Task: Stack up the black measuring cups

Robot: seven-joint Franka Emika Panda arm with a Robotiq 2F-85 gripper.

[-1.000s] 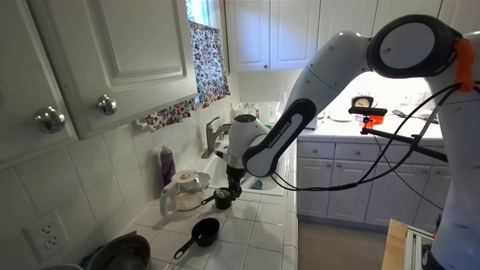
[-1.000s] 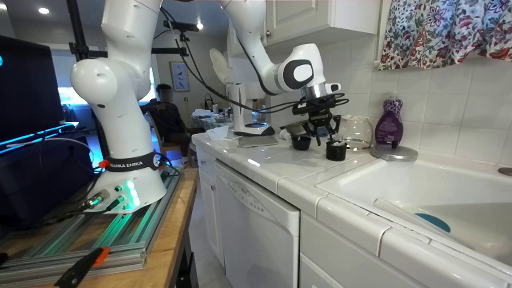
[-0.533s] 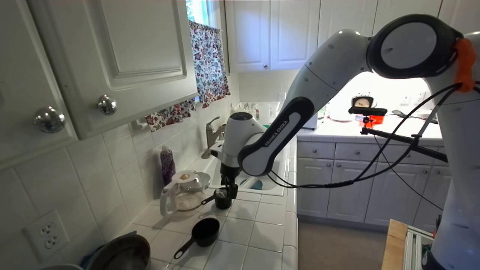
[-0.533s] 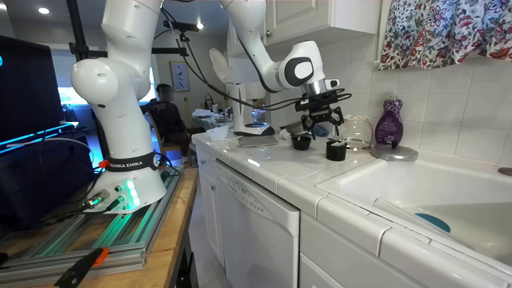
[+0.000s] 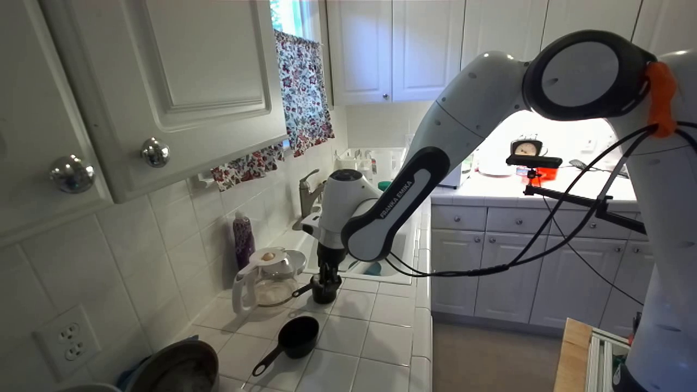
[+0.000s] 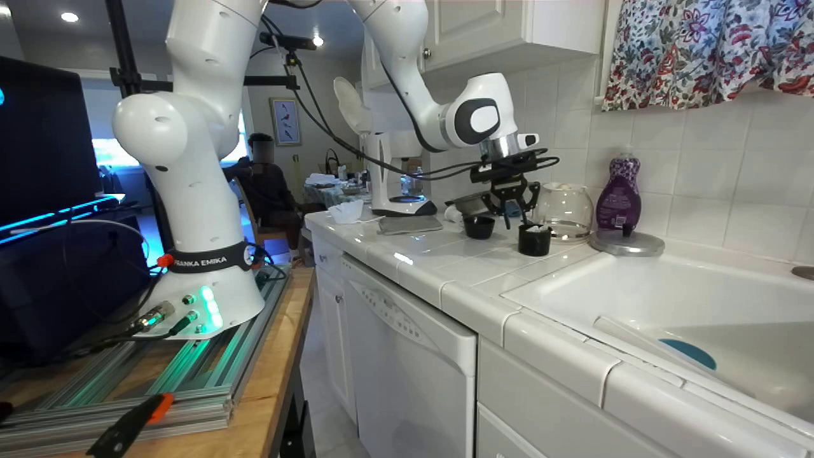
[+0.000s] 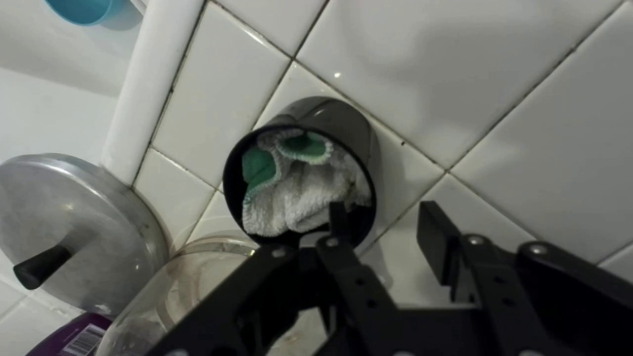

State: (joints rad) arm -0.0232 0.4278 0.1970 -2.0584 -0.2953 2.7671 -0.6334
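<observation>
Two black measuring cups stand upright on the white tiled counter. The cup nearer the sink (image 5: pixel 324 296) (image 6: pixel 534 242) holds a crumpled white and green cloth (image 7: pixel 301 193). Its handle (image 5: pixel 302 290) points toward the glass carafe; in the wrist view its handle is hidden. The farther cup (image 5: pixel 298 337) (image 6: pixel 478 227) looks empty, its handle pointing away from the sink; it is out of the wrist view. My gripper (image 7: pixel 384 222) (image 6: pixel 516 222) is partly open above the cloth-filled cup. One finger overlaps the cup's opening, the other is outside its rim over the tile. I cannot tell whether they touch.
The glass carafe (image 5: pixel 275 286) stands close beside the cloth-filled cup. A metal lid (image 6: pixel 626 243) and a purple soap bottle (image 6: pixel 620 194) are by the sink (image 6: pixel 636 286). A dark round pan (image 5: pixel 177 367) leans near the wall. A cabinet (image 5: pixel 179 81) hangs above.
Half a second ago my gripper was raised and opened wider over the cloth-filled cup. Now it is lower again and its fingers are closer together. The cups have not moved.
</observation>
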